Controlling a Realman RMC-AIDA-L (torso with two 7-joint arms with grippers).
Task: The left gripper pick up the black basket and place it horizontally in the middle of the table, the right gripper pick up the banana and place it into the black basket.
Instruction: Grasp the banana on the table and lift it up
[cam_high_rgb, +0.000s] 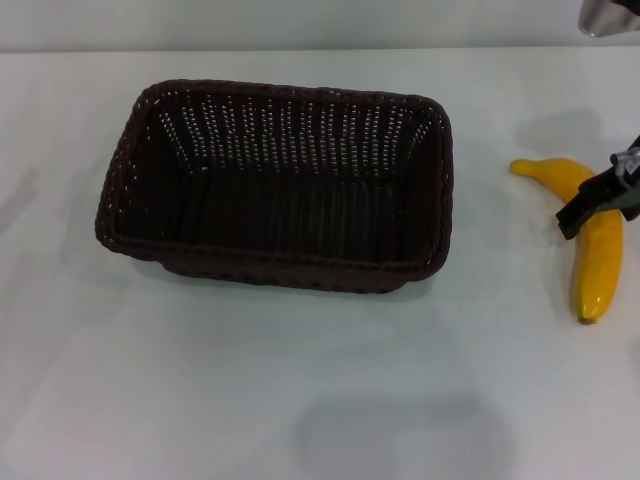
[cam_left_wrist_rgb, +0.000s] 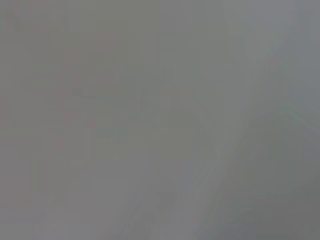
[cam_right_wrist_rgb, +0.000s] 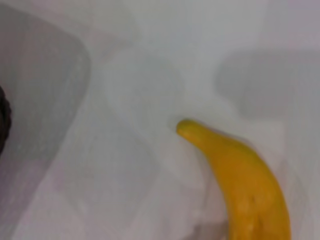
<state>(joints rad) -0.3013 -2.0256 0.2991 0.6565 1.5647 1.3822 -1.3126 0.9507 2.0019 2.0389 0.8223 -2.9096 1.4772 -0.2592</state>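
Right now the right gripper (cam_high_rgb: 600, 195) is the only tool showing, reaching in from the right edge of the table (cam_high_rgb: 250, 380) and sitting directly over the middle of the banana (cam_high_rgb: 592, 235). One dark finger crosses the fruit at a slant; whether the jaws are spread or pinched I cannot tell, since most of the tool is cut off at the edge of the head view.

Beneath it, the banana lies flat on the white top with its long axis running roughly far-to-near, the far end curving off to the left and the dark tip pointing toward the near side. In the right wrist view the banana (cam_right_wrist_rgb: 240, 180) looks bare, with nothing wrapped round it.

Off to the left of the fruit, apart from it, the black basket (cam_high_rgb: 280, 185) sits mid-table, long side running left to right, open and with nothing in it. So, as I judge it, the carry will go leftward from the banana to the basket's right end.

The left gripper is out of sight.
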